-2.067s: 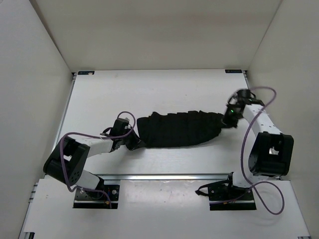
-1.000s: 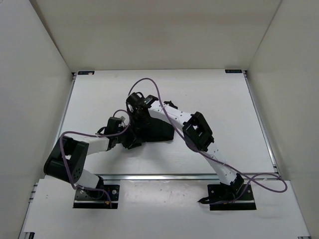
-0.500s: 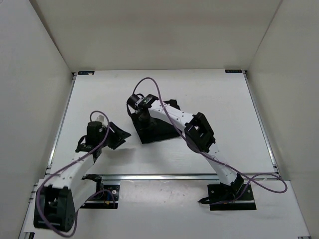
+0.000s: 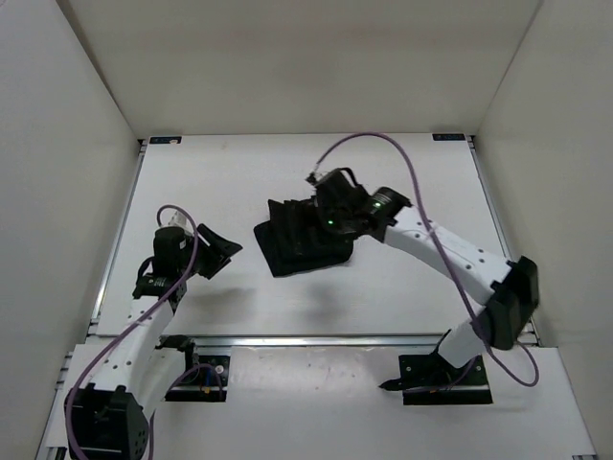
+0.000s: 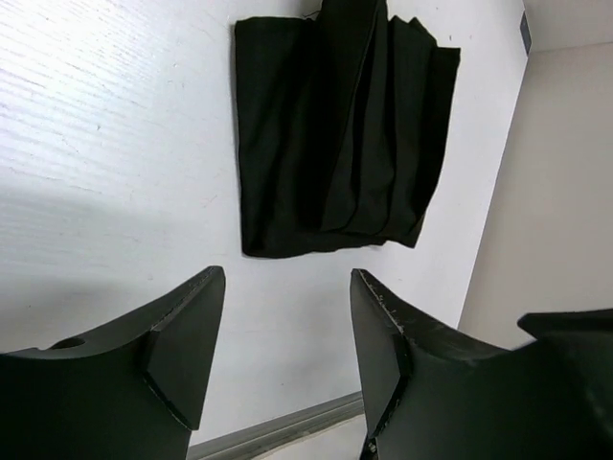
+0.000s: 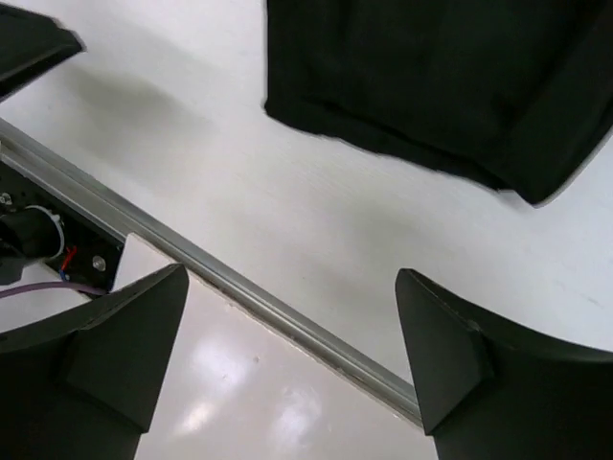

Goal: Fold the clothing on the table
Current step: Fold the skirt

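At the near left of the table (image 4: 402, 172), the left gripper (image 4: 218, 249) hangs over bare white surface. Its jaws are wide apart and empty, and it is well apart from the clothing (image 4: 297, 247). Its wrist view shows the black fabric beyond the fingers (image 5: 182, 335).

The clothing lies flat near the table's middle, slightly left. It is a compact, roughly square bundle with pleats stacked in stepped layers. One edge is smooth and straight; the opposite one is ragged where the folds fan out.

The right gripper (image 4: 330, 216) hovers over the bundle's far right part, jaws spread, holding nothing.

Two seconds ago the garment stretched as a long strip between both grippers. It is now doubled over, and both arms have let go and drawn off.
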{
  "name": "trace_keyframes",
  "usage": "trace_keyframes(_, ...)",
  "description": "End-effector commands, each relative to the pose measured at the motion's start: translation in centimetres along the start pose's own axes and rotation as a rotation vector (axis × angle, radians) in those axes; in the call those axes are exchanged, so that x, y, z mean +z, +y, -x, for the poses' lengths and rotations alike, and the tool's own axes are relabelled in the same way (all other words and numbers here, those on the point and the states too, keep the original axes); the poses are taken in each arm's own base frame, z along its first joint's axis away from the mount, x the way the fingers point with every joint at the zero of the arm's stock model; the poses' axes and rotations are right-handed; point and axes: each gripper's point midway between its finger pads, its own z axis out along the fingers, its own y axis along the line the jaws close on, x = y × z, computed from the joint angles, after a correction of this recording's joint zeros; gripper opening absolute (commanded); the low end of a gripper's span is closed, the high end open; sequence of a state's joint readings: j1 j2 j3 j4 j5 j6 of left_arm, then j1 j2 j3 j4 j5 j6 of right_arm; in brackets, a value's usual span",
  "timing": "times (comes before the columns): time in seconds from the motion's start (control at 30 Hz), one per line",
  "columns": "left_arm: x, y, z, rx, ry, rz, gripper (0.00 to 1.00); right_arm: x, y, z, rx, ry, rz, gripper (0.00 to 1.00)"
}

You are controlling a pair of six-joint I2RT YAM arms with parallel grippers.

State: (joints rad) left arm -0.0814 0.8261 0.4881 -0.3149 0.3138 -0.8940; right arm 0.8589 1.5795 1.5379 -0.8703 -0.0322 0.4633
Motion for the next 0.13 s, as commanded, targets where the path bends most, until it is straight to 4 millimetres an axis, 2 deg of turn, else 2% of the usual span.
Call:
trace_keyframes(0.0, -0.4, 0.2, -0.2, -0.004, -0.007, 0.001, 0.65, -1.2, -0.5, 1.2, 0.116, -0.113, 0.19, 0.88)
trace_keyframes(0.1, -0.5, -0.3, 0.2, 0.003, -0.019, 0.006, 0.65, -1.7, -1.7, 1.6, 0.114, -0.139, 0.236, 0.88)
